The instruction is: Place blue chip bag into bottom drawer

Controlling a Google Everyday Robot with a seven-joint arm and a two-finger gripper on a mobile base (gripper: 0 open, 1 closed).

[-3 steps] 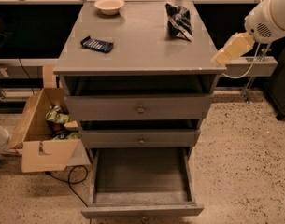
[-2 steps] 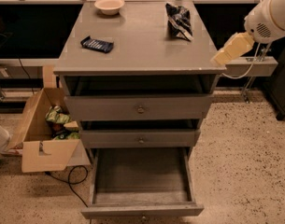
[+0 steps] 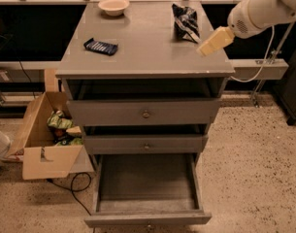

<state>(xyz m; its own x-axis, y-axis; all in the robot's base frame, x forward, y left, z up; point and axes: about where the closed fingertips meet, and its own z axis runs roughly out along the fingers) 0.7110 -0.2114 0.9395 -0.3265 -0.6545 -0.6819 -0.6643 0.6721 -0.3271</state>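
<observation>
OK, gripper (image 3: 213,42): held over right edge of cabinet top (image 3: 147,47), just beside bag; state cannot be told
blue chip bag (image 3: 185,22): set near back-right corner
bottom drawer (image 3: 146,188): pulled out, open from above

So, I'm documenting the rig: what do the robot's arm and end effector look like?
The arm is a smooth, rounded white shell. Its end effector, over the right edge of the cabinet top, is pale cream and blocky. A thin white cable loops below.
</observation>
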